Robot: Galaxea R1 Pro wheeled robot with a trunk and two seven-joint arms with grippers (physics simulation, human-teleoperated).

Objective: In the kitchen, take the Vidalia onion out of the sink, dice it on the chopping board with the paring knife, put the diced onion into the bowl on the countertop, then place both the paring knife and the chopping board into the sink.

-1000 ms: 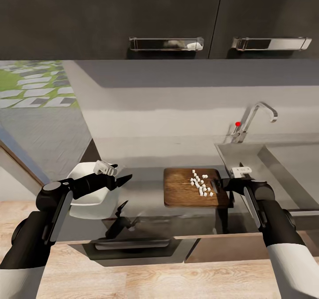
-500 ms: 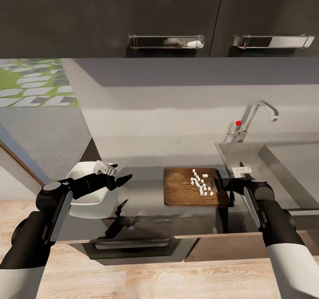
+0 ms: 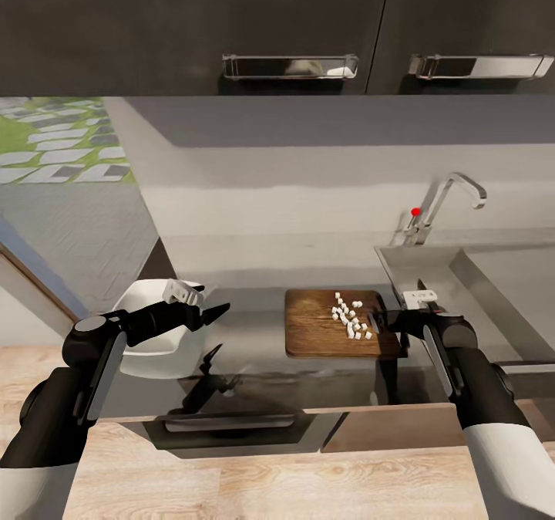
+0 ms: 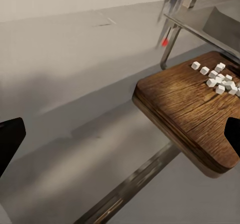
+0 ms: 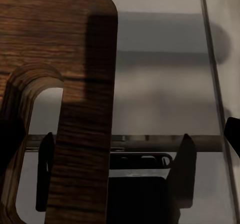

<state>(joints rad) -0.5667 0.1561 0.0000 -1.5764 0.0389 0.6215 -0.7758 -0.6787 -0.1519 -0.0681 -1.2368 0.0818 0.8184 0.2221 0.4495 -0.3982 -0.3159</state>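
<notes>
The dark brown chopping board (image 3: 320, 335) lies on the grey countertop (image 3: 250, 327) left of the sink (image 3: 493, 288), with a pile of small white onion dice (image 3: 348, 319) near its right end. My right gripper (image 3: 381, 323) is open at that end. Close up, its fingers straddle the bar of the board's slot handle (image 5: 85, 109), one finger behind the slot. My left gripper (image 3: 210, 304) hangs open over bare counter between the white bowl (image 3: 150, 342) and the board (image 4: 190, 109). The paring knife is in the sink.
The chrome tap (image 3: 443, 204) with its red dot stands behind the sink. Dark upper cabinets (image 3: 308, 18) hang overhead. The counter ends just left of the bowl, beside an opening onto outdoor paving (image 3: 62, 150). A drawer handle (image 3: 231, 423) sits under the counter's front edge.
The whole picture has shifted slightly, so the camera has moved. Both arms, the board, the dice and the bowl keep their places.
</notes>
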